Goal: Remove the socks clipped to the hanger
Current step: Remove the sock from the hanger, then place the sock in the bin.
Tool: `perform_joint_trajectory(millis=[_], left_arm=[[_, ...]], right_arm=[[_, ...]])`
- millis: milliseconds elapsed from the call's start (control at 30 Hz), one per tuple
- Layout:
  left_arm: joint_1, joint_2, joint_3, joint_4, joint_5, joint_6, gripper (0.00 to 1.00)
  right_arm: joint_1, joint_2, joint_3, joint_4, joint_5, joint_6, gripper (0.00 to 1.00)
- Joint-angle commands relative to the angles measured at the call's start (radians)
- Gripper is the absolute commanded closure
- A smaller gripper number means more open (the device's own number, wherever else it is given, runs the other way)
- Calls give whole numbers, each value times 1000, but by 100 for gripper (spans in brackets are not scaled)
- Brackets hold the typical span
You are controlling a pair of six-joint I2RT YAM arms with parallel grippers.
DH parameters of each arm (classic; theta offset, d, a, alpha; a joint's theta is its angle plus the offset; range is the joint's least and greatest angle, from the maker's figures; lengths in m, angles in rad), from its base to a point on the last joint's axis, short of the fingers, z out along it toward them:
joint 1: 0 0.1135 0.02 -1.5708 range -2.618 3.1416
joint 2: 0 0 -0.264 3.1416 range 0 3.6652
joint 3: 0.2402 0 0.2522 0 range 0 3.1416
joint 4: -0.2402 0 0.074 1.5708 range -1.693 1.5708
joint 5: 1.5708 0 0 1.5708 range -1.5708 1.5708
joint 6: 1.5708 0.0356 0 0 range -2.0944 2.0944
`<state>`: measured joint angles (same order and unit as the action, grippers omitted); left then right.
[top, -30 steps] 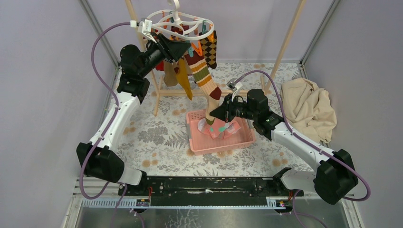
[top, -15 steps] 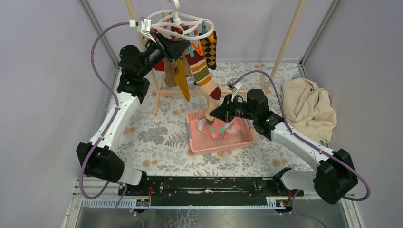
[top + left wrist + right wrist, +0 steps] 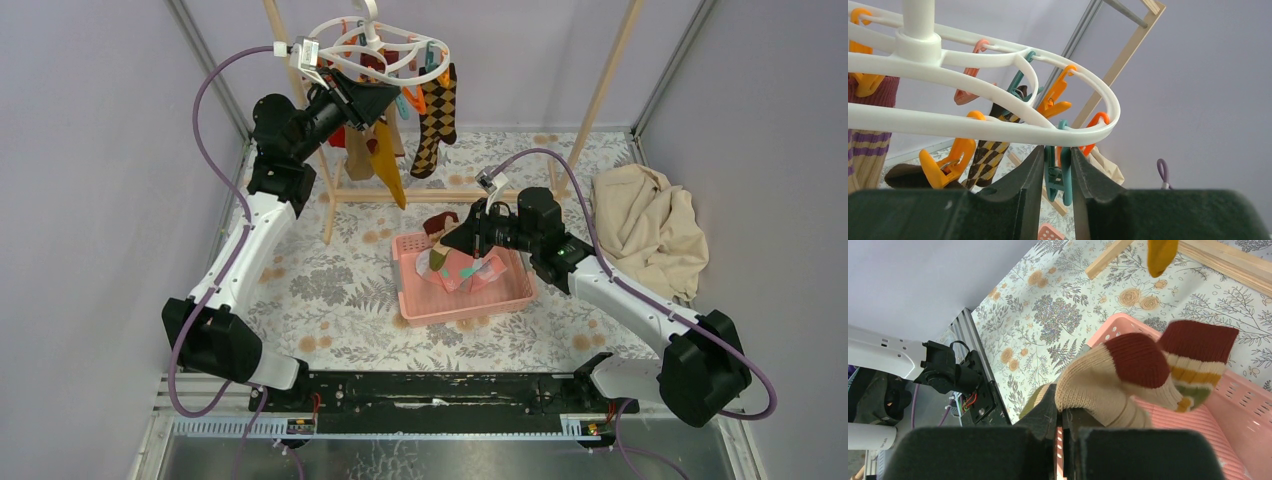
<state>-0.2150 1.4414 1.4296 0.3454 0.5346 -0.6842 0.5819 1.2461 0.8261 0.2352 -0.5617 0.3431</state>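
Right tool (image 3: 1063,416) pinches the striped sock (image 3: 1120,371) above the basket (image 3: 1243,395), sock doubled over, lying away from it. Left tool (image 3: 1057,162) squeezes a hanger (image 3: 998,131) clip (image 3: 1066,176).

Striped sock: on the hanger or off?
Off. The striped sock hangs folded over the shut right gripper, above the pink basket, apart from the hanger; no clip holds it.

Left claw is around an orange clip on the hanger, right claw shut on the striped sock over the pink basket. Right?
Not quite. The left claw is around a teal clip, not an orange one, on the hanger; the left wrist view shows it. The rest stands: right claw shut on the striped sock over the pink basket.
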Motion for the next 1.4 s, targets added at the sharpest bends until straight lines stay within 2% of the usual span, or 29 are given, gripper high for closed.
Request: perform_joint_trajectory(millis=[0,267,367,433,533,800,867,1133,1367], left_arm=[[5,8,34,47,-7,9,93],[5,-3,6,24,-17,26,87],[5,-8,-5,8,-20,37,71],[5,-13,-12,-9,-25,52,56],[5,-21,-29,-20,-33,66,41],[6,-44,-72,-29,-39,84,31],[5,-53,-85,-30,-38,86,3],[-1,-123,-123,-102,-39,114,1],[-10,-227,-167,-190,-58,152,1]], right_arm=[[-2,-4,20,23,-12,-18,100],[-2,-31,12,-17,9,-36,100],[-1,-57,11,-41,16,-44,100],[-2,-78,14,-64,23,-51,100],[-2,-110,35,-118,34,-73,100],[-2,-207,102,-264,26,-124,100],[-2,-228,117,-283,8,-132,100],[-2,-227,165,-346,34,-162,100],[-2,-141,108,-316,113,-125,100]])
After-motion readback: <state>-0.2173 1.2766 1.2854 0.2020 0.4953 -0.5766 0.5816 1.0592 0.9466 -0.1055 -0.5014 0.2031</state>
